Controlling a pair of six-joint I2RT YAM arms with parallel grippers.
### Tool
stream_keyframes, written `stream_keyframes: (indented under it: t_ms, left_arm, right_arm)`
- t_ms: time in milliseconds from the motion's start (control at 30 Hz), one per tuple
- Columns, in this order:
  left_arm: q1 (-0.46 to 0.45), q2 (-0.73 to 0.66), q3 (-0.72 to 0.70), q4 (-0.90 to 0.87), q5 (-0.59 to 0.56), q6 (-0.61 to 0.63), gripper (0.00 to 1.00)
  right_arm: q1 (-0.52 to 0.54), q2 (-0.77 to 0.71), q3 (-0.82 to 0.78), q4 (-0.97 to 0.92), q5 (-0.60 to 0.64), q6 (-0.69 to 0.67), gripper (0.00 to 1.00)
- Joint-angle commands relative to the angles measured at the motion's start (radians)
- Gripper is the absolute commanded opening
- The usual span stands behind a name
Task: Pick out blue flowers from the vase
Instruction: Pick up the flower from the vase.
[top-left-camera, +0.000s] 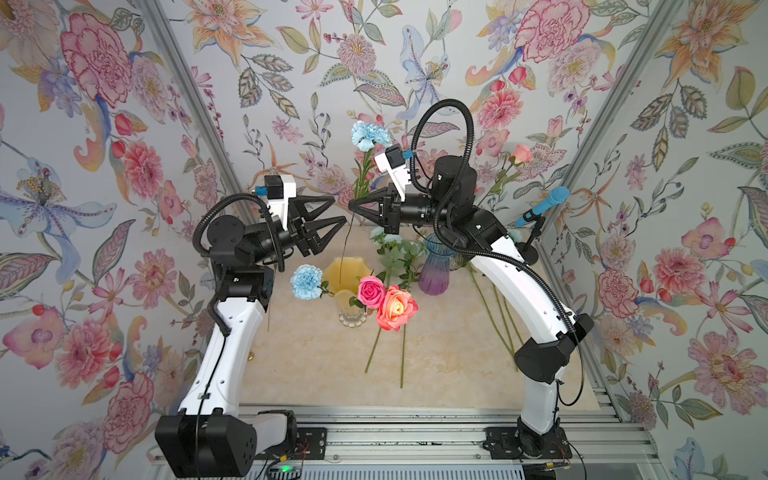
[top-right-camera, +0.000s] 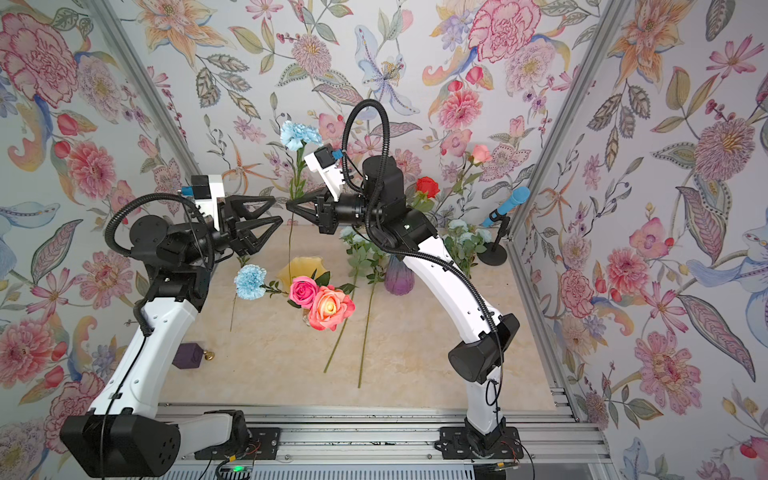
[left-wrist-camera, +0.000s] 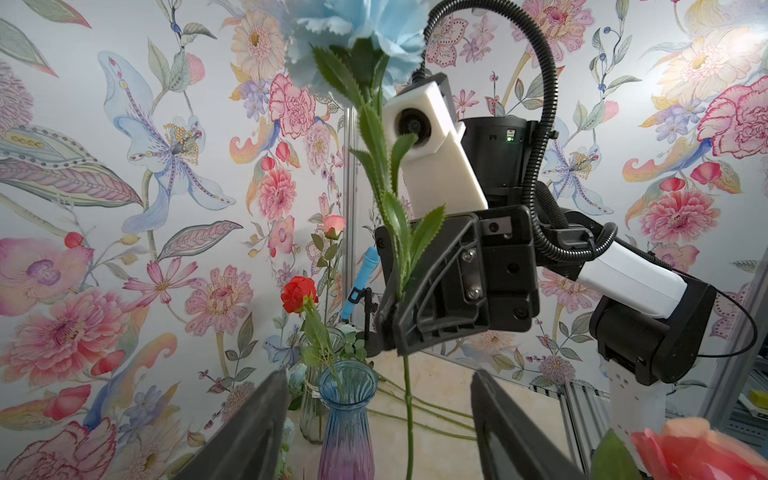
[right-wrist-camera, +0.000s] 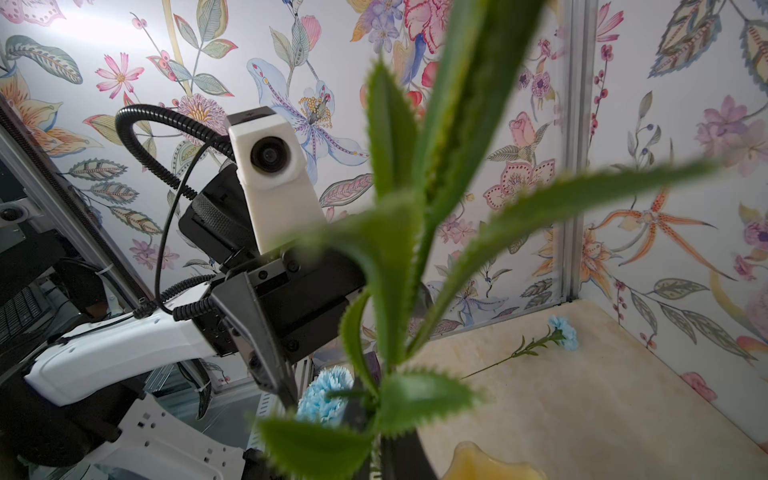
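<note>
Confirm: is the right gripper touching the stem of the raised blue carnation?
Touching. The left wrist view shows the right gripper with fingers shut on the carnation stem, which emerges below them.

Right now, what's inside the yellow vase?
A blue carnation, a pink rose and an orange rose lean out of the yellow vase. The right claw pinches a raised carnation whose thin stem hangs down to the mouth. The roses hide the stems inside.
</note>
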Motion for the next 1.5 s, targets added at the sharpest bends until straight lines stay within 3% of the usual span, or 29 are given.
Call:
stream_keyframes:
  t_ms: [0,333,500,667,933,1267,1367,1467]
  left_arm:
    - [-0.021,0.015,0.052,-0.098,0.027,0.088,0.64]
    - [-0.039,0.032,0.067,-0.170,0.003,0.141,0.40]
    - [-0.058,0.041,0.087,-0.230,-0.014,0.189,0.31]
    - [-0.075,0.062,0.112,-0.308,-0.029,0.242,0.31]
    - [-0.079,0.071,0.125,-0.368,-0.049,0.285,0.27]
    - [-0.090,0.083,0.131,-0.412,-0.057,0.317,0.45]
    - [-0.090,0.091,0.134,-0.421,-0.060,0.325,0.45]
    - [-0.088,0.094,0.134,-0.430,-0.064,0.331,0.39]
  right_arm:
    - [0.013,0.010,0.039,-0.029,0.016,-0.052,0.01]
    - [0.029,-0.002,0.037,-0.075,0.084,-0.118,0.01]
    - [0.052,-0.008,0.037,-0.111,0.174,-0.177,0.00]
    - [0.078,-0.014,0.031,-0.128,0.261,-0.227,0.00]
    - [0.090,-0.029,0.016,-0.132,0.298,-0.248,0.00]
    - [0.090,-0.042,0.007,-0.128,0.314,-0.251,0.00]
    - [0.090,-0.051,0.000,-0.128,0.316,-0.251,0.00]
    - [0.090,-0.072,-0.025,-0.117,0.330,-0.253,0.00]
